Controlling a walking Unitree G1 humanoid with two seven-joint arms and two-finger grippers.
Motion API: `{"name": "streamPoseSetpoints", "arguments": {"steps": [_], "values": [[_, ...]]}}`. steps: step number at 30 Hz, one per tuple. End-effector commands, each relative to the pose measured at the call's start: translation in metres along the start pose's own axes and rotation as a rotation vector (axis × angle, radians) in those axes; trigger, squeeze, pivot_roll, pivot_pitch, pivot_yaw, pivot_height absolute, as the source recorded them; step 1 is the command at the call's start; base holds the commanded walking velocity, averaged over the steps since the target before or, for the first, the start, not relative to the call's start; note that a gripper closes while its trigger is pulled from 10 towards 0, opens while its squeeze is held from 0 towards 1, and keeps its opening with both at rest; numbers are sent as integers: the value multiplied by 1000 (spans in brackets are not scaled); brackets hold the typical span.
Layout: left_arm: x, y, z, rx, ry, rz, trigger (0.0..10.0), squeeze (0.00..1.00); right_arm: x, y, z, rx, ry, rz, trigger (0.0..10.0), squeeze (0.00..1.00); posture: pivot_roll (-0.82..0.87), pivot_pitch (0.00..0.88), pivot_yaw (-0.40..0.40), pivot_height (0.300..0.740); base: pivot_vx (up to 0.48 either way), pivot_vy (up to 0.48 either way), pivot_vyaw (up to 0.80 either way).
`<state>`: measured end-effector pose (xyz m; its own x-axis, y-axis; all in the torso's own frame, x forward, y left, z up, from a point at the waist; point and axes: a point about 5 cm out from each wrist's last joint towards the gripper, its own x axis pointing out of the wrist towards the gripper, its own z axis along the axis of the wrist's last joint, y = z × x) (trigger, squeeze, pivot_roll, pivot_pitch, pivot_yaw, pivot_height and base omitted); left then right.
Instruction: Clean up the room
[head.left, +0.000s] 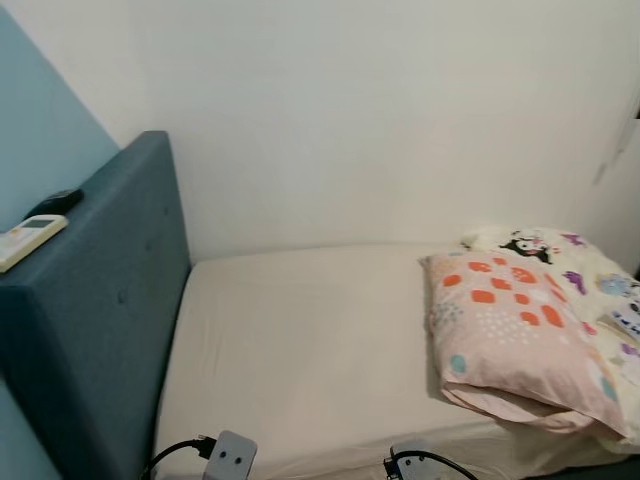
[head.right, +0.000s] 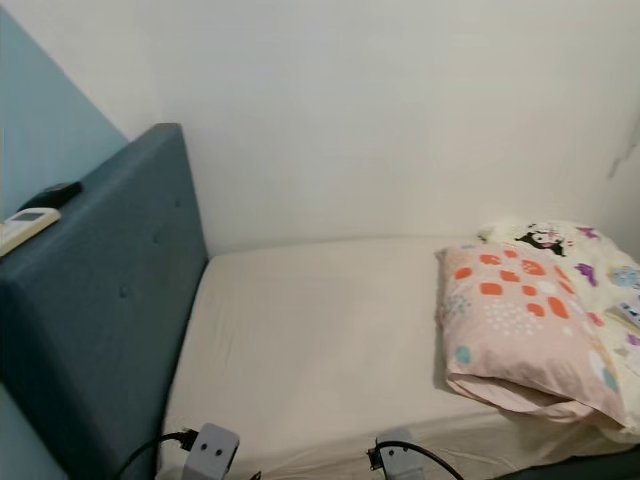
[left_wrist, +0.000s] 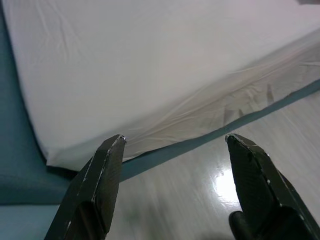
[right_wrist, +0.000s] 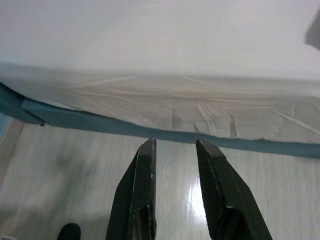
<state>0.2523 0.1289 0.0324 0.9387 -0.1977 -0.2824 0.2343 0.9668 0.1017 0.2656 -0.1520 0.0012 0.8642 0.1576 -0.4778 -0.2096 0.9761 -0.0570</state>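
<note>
A bed with a bare cream sheet (head.left: 310, 340) lies before me. A pink pillow (head.left: 510, 330) with orange patches rests at its right end, partly on a cartoon-print blanket (head.left: 600, 285). My left gripper (left_wrist: 175, 137) hangs open over the pale wood floor (left_wrist: 200, 190), close to the mattress edge and holding nothing. My right gripper (right_wrist: 175, 141) is open with a narrow gap, also over the floor beside the bed's side. Both silver wrists (head.left: 230, 458) peek in at the bottom of the eye views.
A tall teal padded headboard (head.left: 110, 300) stands at the left. On its top lie a white remote (head.left: 28, 240) and a black remote (head.left: 55, 203). A white wall runs behind the bed. A teal bed base (right_wrist: 100, 122) shows under the sheet.
</note>
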Motion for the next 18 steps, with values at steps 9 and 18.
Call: {"name": "streamPoseSetpoints", "arguments": {"steps": [9,18], "values": [[0,-5,0,-12,-6,-9,10000,0,0,2,0,-3,-10,14,10000,0,16,123,-34,740,0,-176,0],[-1,-2,0,-13,-4,-3,10000,0,0,3,0,-2,-9,16,10000,0,17,124,-34,740,0,-342,0]]}}
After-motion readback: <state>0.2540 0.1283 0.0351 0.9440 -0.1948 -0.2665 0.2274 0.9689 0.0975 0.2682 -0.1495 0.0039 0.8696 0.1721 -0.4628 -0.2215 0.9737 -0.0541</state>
